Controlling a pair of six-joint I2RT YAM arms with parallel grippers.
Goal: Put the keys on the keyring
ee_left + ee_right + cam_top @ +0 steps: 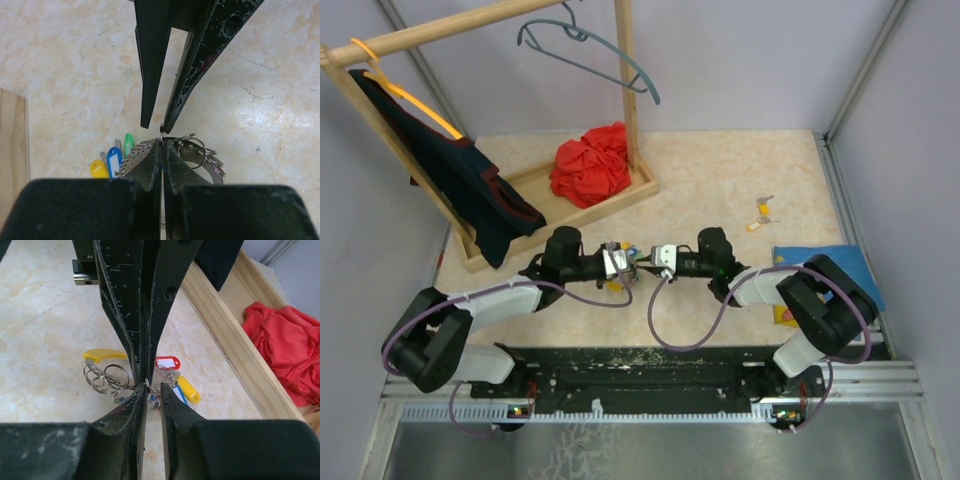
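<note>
My two grippers meet tip to tip at the table's middle. The left gripper (626, 262) (162, 142) is shut on a thin metal loop of the keyring (202, 150). The keyring's yellow section (104, 354) and small split rings (102, 377) hang above the table under the fingers. Keys with green (128, 143), blue (114, 162), yellow (98, 168) and red (166, 362) tags hang beside it. The right gripper (648, 261) (154, 388) is slightly open, with the loop against its left finger. Two more yellow-tagged keys (761, 214) lie apart at the right.
A wooden clothes rack with a tray base (620, 195) stands at the back left. It carries a dark garment (470, 185), a grey hanger (590, 50) and a red cloth (592, 163). A blue cloth (825, 262) lies at the right edge.
</note>
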